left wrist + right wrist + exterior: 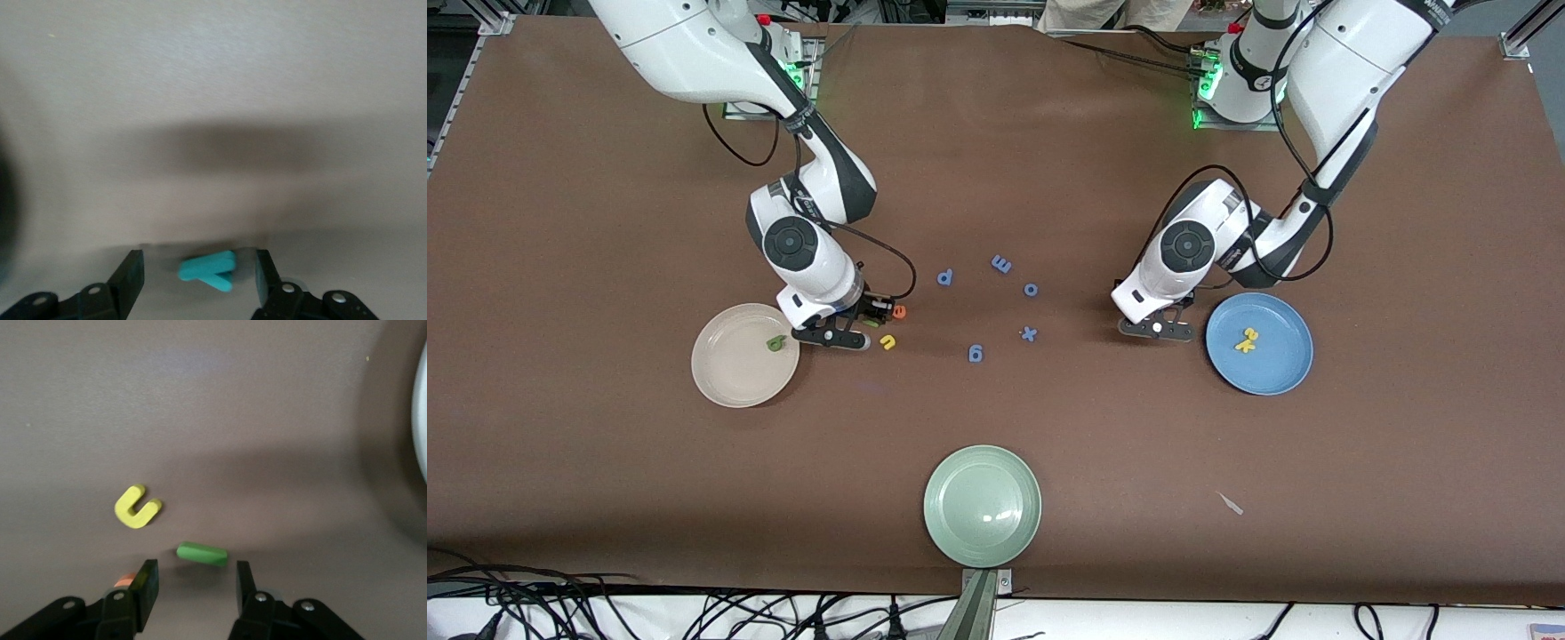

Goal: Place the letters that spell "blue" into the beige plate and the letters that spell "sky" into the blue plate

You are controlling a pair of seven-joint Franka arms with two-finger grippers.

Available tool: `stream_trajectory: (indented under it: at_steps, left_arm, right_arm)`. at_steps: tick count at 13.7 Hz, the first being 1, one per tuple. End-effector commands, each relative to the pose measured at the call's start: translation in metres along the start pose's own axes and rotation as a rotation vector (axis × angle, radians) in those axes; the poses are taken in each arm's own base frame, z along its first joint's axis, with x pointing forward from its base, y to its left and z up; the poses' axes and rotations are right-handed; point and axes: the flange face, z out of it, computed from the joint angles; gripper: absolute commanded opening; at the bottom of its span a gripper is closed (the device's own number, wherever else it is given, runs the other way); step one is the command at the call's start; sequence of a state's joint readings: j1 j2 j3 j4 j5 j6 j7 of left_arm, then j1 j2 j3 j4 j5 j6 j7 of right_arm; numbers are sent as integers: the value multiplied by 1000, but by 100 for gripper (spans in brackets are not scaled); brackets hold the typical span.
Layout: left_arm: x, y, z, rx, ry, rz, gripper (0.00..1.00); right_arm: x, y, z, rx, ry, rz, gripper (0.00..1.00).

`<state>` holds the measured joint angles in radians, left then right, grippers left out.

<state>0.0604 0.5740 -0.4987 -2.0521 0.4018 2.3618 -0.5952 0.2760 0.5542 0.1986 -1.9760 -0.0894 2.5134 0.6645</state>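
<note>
Your left gripper (197, 277) sits low on the table beside the round solid blue plate (1294, 378), jaws open around the small teal foam y (208, 271), not yet pinching. Two yellow foam letters (1246, 340) already lie in that plate.

Your right gripper (193, 587) stands part open, straddling the light green bar-like foam l (201, 553), likely next for the cream-beige round plate (729, 382) alongside; the yellow foam u (137, 507) lies just past it.

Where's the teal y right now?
The teal y lies on the table between the left gripper's open fingers, beside the blue plate; the front view hides it under that gripper.
</note>
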Motion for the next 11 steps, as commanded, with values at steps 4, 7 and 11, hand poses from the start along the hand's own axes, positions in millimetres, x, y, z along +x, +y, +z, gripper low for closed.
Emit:
stream_trajectory:
  at_steps: [4,7,11]
  left_arm:
    - [-7,-1,5,16,12,16,45]
    - [-10,4,7,19,7,26,44]
    - [-10,2,6,20,10,24,9]
  right_arm:
    - [-4,2,11,14,27,2,56]
    - [-8,5,17,15,25,1,55]
    - [-13,7,22,23,42,-15,42]
